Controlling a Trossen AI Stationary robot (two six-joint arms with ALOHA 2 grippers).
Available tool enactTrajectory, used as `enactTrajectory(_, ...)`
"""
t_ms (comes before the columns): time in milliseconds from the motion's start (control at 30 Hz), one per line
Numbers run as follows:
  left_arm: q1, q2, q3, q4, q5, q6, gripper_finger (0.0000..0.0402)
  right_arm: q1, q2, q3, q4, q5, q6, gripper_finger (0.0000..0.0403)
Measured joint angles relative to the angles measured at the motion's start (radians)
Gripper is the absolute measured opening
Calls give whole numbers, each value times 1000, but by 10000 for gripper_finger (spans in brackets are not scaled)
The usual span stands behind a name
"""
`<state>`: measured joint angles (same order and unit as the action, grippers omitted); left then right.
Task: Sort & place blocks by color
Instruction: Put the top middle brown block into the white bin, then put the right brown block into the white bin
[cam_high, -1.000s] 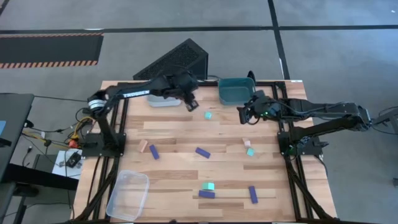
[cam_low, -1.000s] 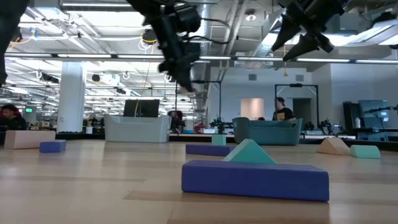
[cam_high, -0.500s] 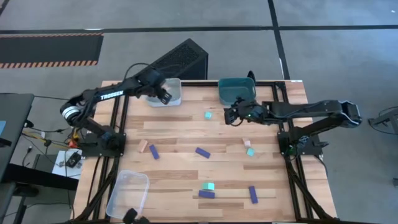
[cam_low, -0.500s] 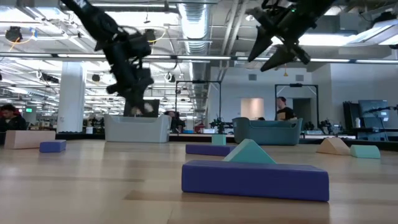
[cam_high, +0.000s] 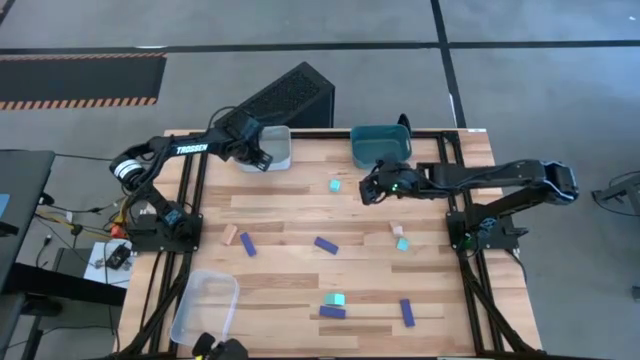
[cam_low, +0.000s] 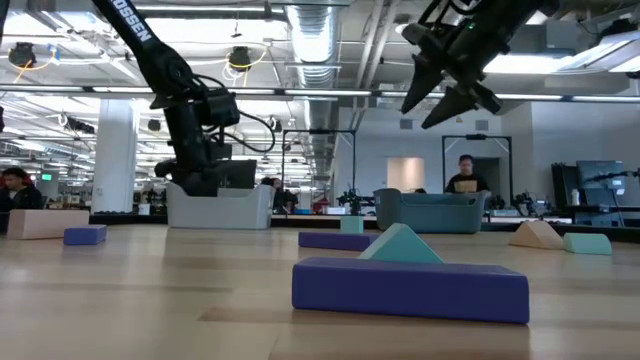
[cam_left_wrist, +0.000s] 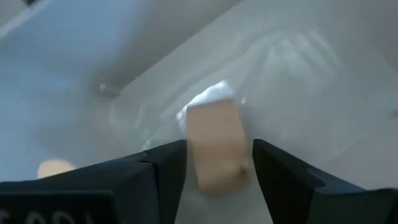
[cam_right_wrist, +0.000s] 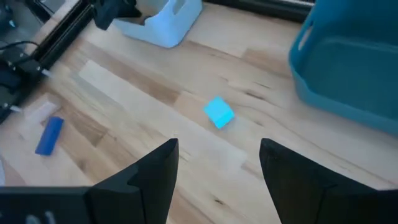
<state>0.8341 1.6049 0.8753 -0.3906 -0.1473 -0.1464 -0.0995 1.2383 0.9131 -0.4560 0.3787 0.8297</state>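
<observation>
My left gripper (cam_high: 260, 157) reaches down into the pale grey bin (cam_high: 280, 148) at the table's far edge, part open over a tan block (cam_left_wrist: 214, 146). A second tan block (cam_left_wrist: 55, 168) lies on the bin floor. My right gripper (cam_high: 366, 190) is open and raised above the table (cam_low: 440, 95), just right of a teal cube (cam_high: 335, 185) that lies flat on the wood (cam_right_wrist: 219, 113). More blocks lie scattered: tan (cam_high: 230, 234), blue (cam_high: 247, 243), blue (cam_high: 326, 245), tan (cam_high: 397, 230), teal (cam_high: 402, 244), teal (cam_high: 335, 299), blue (cam_high: 332, 312), blue (cam_high: 407, 313). My left gripper has let go of the tan block, which lies free below its two parted fingers (cam_left_wrist: 168, 168). It comes from above, pointing down into the pale grey bin. The block sits slightly tilted and rests on the bin floor.
A teal bin (cam_high: 380, 145) stands at the far edge, right beside my right arm. A clear bin (cam_high: 205, 310) sits at the near left corner. The black frame rails run along both table sides. People stand in the room behind the table.
My left arm has swung from over the table's far middle toward the left, to the pale grey bin, and dropped into it. My right gripper has moved left toward the teal cube, still open. The blocks on the table have not moved.
</observation>
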Motion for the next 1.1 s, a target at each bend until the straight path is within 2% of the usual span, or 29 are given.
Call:
enactTrajectory(167,2,-3,19,-21,20,-23,182,-14,-3,-1,-88,5,-48,249)
enactTrajectory(267,-6,-23,33,-12,80,-32,182,-63,11,-2,-137,5,-82,249)
enactTrajectory(433,-75,-104,39,49,117,-104,182,-166,53,-2,-163,-123,-168,249)
enactTrajectory(600,-214,-167,39,105,-8,-152,183,-221,57,-2,-198,-251,-263,249)
enactTrajectory(667,-276,-177,39,142,-42,-167,183,-226,51,-2,-235,-272,-328,249)
enactTrajectory(800,-391,-178,39,230,-50,-225,183,-258,50,-2,-253,-308,-436,249)
enactTrajectory(1100,-533,-165,38,233,-190,-460,183,-358,50,-2,-236,-476,-567,249)
